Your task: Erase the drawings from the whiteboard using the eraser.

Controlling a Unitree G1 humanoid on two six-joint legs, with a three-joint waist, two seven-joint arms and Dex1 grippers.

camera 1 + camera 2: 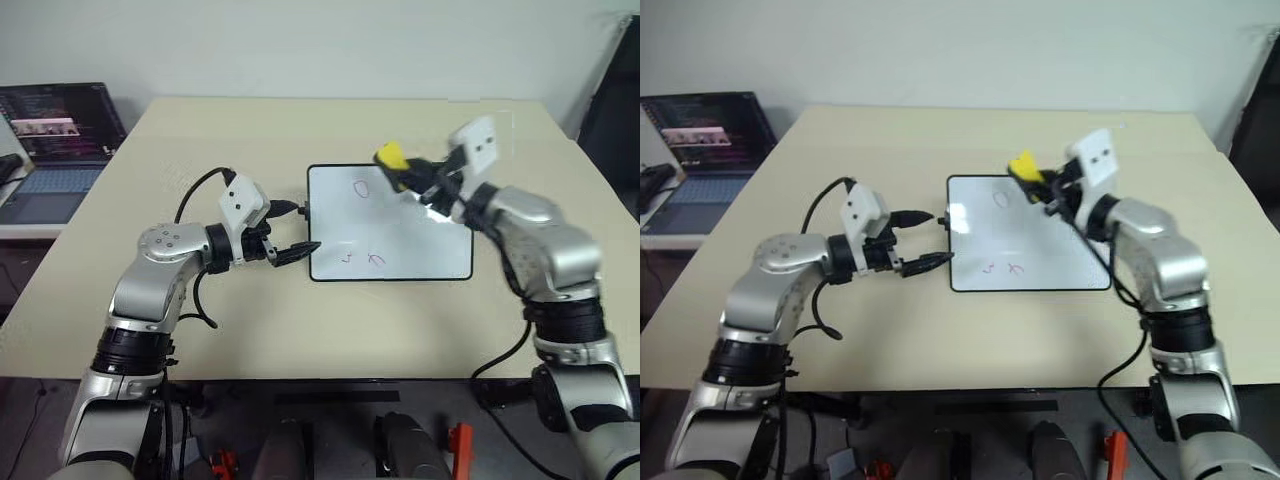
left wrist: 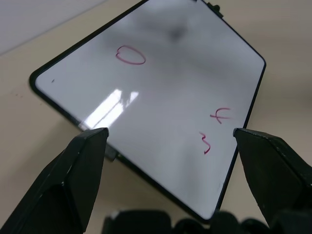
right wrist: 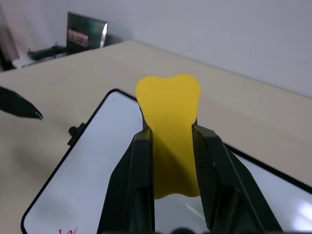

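Observation:
The whiteboard (image 1: 400, 235) lies flat in the middle of the table. On it are the drawings: a reddish oval (image 1: 362, 188) near its far left corner and two small squiggles (image 1: 377, 259) near its front edge. The yellow eraser (image 1: 391, 157) is held above the board's far edge, close to the oval, with my right gripper (image 1: 402, 176) shut on it. In the right wrist view the eraser (image 3: 168, 105) sticks out past both fingers. My left gripper (image 1: 302, 230) is open at the board's left edge, its fingers (image 2: 83, 161) spread wide and nothing between them.
A laptop (image 1: 60, 130) with a lit screen stands on a lower side table at the far left. A dark object (image 1: 615, 100) stands past the table's far right corner. Bare tabletop (image 1: 250, 130) surrounds the board on all sides.

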